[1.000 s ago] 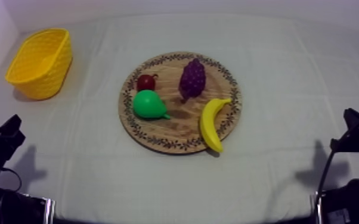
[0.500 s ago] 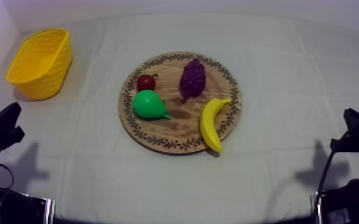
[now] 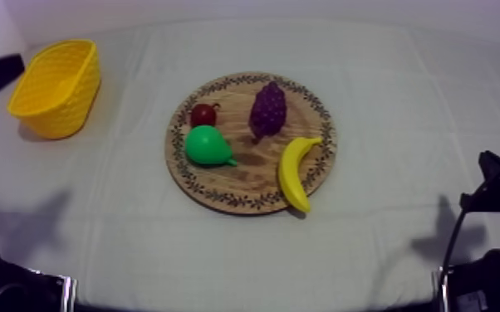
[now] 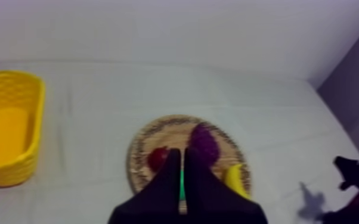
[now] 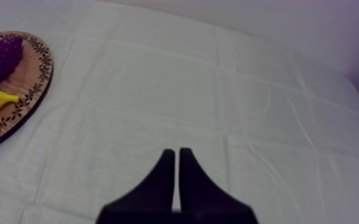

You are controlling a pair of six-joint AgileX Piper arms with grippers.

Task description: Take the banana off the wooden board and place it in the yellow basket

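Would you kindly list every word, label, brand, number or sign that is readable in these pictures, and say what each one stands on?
There are none to read.
The round wooden board carries only a dark leafy pattern round its rim, no letters.
The yellow woven plastic basket, the yellow toy banana and the grey-white cloth bear no marks.

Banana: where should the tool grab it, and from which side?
Grip the banana at mid-body, across its width, coming straight down from above. It lies flat at the right rim of the wooden board, its length running roughly toward the camera, so the fingers would straddle it left and right. The middle is clear, while the grapes sit near its far end.
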